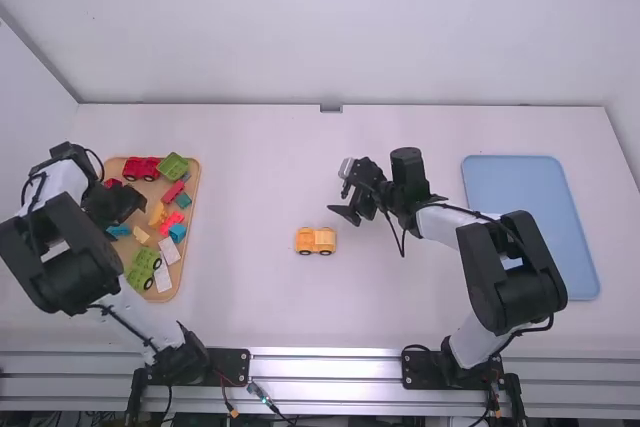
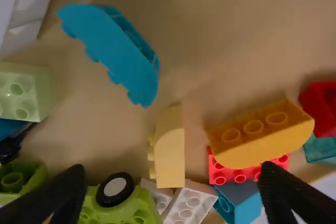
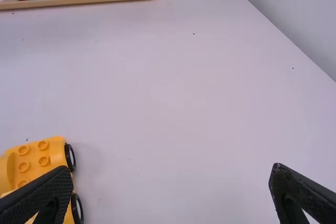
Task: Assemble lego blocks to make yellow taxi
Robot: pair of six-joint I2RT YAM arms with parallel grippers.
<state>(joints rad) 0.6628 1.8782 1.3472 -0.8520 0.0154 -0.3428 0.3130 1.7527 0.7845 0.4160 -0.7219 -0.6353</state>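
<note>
And here's the left gripper, hanging over the wooden tray with its fingers wide apart and nothing between them. Below it, a yellow block with a row of studs leans over a red brick, and a pale yellow block lies near it, studs to the side. There's a curved blue block lying apart from those, plus a green car with a black wheel, and white bricks just beside a blue block. Over to the middle now — the yellow car stands on its dark wheels on the white table, well apart from the tray, bare studs showing on top. The right gripper waits near it, over the table, fingers spread wide and empty — not touching the car, as far as the high view shows. Off past the right arm, a light blue mat lies flat.
</note>
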